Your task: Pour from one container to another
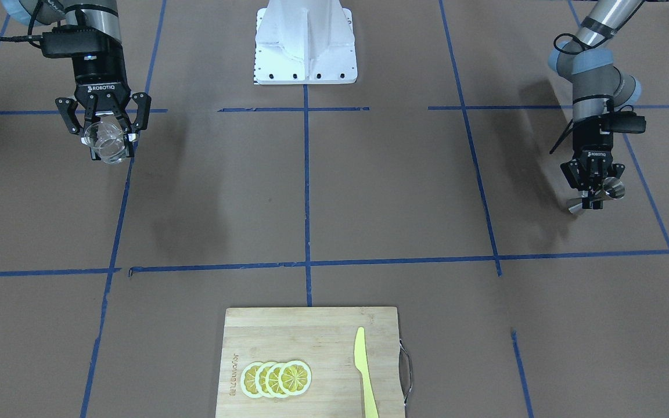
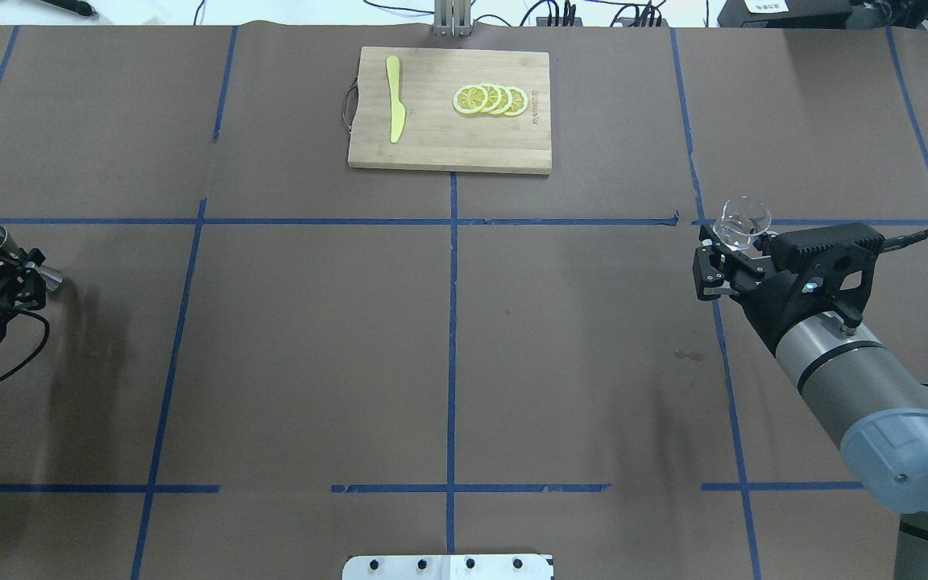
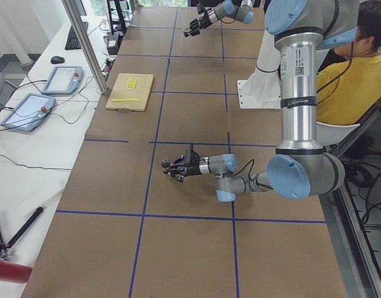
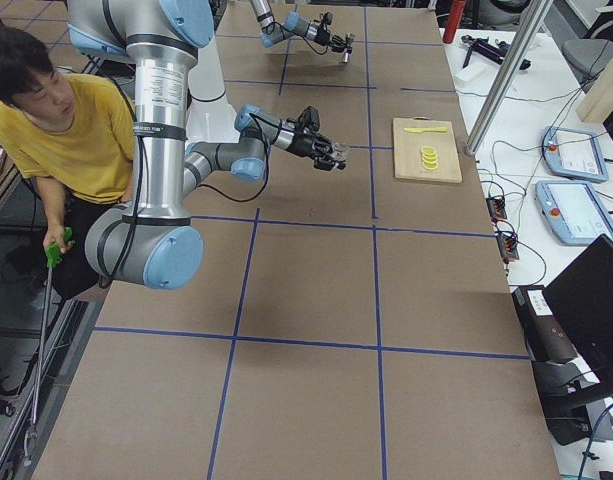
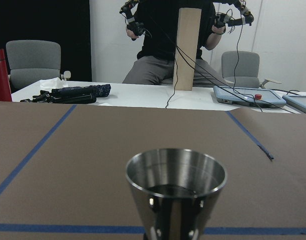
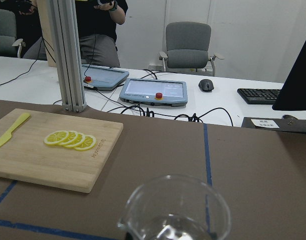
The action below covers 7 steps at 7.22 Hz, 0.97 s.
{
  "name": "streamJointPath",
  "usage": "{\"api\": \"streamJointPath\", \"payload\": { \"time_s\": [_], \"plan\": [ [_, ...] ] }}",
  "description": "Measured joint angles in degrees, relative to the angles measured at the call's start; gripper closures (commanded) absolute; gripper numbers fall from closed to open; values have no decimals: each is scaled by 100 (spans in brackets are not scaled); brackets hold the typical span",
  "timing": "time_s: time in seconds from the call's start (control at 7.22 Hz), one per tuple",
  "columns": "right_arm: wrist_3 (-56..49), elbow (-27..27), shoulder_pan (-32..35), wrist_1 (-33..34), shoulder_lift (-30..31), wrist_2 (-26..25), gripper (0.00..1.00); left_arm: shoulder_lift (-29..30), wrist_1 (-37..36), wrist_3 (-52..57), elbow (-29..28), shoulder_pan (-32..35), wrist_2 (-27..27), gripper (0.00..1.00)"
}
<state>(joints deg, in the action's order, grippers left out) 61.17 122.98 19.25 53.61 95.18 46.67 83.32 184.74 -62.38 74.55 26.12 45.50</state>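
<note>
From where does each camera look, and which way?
Front: across the table, facing the robot; both arms, base.
Overhead: behind the robot, looking down; both arms.
Left: table's left end; left arm near.
Right: table's right end; right arm near.
Left wrist: behind the jigger, facing desks.
Right wrist: behind the glass, facing the board.
Only the left wrist misses the board.

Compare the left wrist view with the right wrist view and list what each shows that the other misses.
Only the left wrist view: the shiny conical steel jigger and a folded dark umbrella on the white desk behind. Only the right wrist view: the clear glass beaker, the bamboo cutting board, overlapping lemon slices and a yellow plastic knife. Both: the brown paper table cover with blue tape lines, and grey office chairs beyond.
</note>
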Motion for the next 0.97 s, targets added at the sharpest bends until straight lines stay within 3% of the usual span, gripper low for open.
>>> {"api": "streamJointPath", "payload": {
  "time_s": [0.28, 0.69, 0.83, 0.97],
  "plan": [
    [0, -4, 0, 0, 0, -2, 100, 0, -9, 4, 10, -20, -3, 84],
    [0, -74, -6, -8, -1, -1, 100, -10, -46, 31, 2, -75, 2, 83],
    [0, -87, -7, -8, -5, 0, 100, -13, -60, 33, -1, -96, 1, 75],
    [0, -94, -9, -9, -7, 0, 100, -15, -66, 40, -2, -111, -3, 40]
  ]
}}
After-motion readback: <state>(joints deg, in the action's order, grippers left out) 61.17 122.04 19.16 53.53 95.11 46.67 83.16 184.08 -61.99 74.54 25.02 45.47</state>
